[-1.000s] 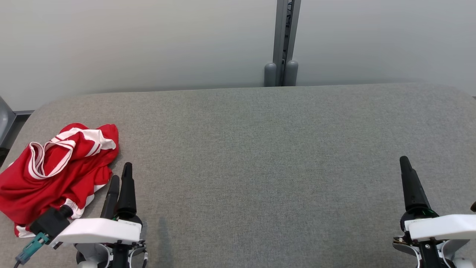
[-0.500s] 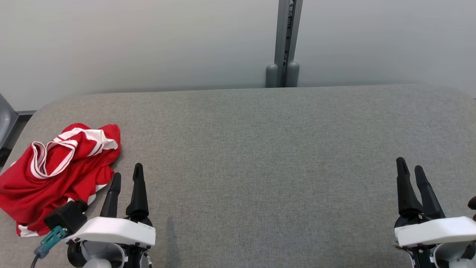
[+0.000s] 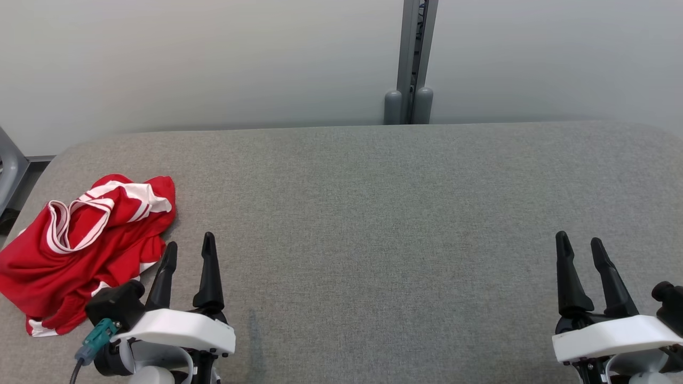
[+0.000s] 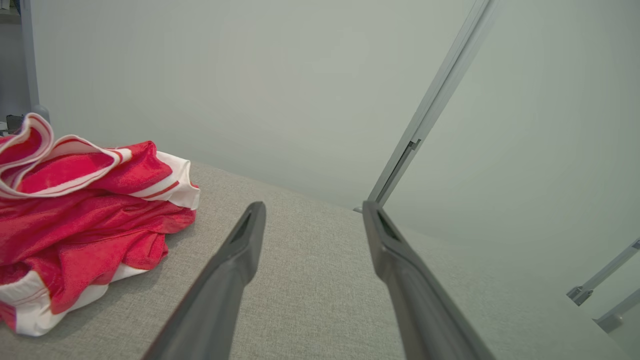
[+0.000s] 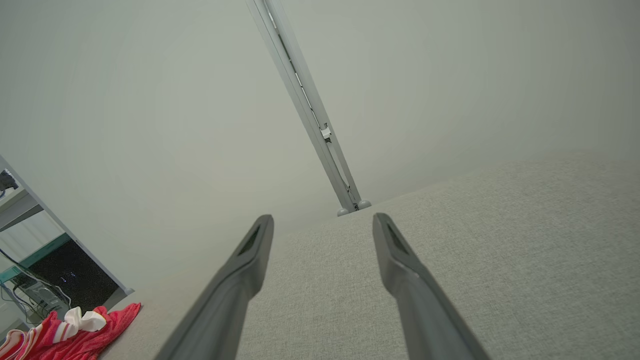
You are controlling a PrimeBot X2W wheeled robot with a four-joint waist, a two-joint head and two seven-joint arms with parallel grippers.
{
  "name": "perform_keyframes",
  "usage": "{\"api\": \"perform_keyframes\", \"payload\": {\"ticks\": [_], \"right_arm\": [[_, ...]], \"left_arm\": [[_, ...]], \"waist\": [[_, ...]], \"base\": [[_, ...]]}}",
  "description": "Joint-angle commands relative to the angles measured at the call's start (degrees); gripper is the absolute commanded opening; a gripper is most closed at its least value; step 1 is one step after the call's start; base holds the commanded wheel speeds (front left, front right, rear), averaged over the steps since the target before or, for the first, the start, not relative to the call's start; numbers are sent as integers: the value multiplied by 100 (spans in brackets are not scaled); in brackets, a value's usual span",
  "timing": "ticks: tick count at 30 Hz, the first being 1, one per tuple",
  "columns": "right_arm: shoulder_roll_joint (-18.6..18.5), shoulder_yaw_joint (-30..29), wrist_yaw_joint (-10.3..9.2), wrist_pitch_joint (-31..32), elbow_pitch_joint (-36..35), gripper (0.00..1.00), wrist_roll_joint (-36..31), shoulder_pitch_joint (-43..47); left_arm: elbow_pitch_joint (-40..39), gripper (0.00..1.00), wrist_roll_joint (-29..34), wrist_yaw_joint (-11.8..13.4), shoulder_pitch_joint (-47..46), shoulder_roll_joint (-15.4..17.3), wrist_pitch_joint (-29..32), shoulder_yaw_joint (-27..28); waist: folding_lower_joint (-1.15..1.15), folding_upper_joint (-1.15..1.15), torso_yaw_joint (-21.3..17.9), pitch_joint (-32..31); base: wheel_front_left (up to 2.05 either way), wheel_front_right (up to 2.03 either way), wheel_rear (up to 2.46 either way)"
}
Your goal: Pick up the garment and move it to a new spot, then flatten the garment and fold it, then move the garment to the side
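Observation:
A crumpled red garment (image 3: 80, 245) with white striped trim lies in a heap at the near left end of the grey fabric surface (image 3: 373, 213). My left gripper (image 3: 189, 245) hovers just right of the heap, open, with nothing between its fingers. From the left wrist camera the garment (image 4: 75, 205) sits to the left of the fingers, apart from them. My right gripper (image 3: 577, 241) stands open and empty at the near right. In the right wrist view the garment (image 5: 70, 332) is a small red patch far off at the lower left.
A grey partition wall runs behind the surface, with a metal post (image 3: 411, 64) on two rounded feet at its middle. The surface's rounded left edge lies just beyond the garment, and a grey frame (image 3: 8, 165) stands off it.
Both arms have shifted and turned, so each gripper's two fingers now show spread apart. The left gripper sits a little further right of the garment. The garment lies as before; the camera has shifted slightly.

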Motion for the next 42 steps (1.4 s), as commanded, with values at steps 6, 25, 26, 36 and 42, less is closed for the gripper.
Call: {"api": "perform_keyframes", "payload": {"ticks": [6,25,26,36,42], "right_arm": [[-69,-7,11,-68,12,100,-448,4],[-156,138,12,-67,-99,100,-1395,88],[-156,143,13,-82,-105,100,-1433,91],[-158,145,14,-181,-162,100,-1761,103],[-149,130,14,-253,-184,100,-1929,130]], "left_arm": [[6,100,417,107,-171,33,-117,-92],[-12,100,1323,234,-116,42,-358,-279],[-7,100,1364,244,-123,42,-373,-289],[16,100,1716,318,-180,44,-465,-370],[48,100,1828,368,-207,47,-531,-417]], "waist": [[0,0,23,-22],[0,0,87,-65],[0,0,90,-65],[0,0,109,-59],[0,0,124,-53]], "base": [[0,0,0],[0,0,0],[0,0,0],[0,0,0],[0,0,0]]}}
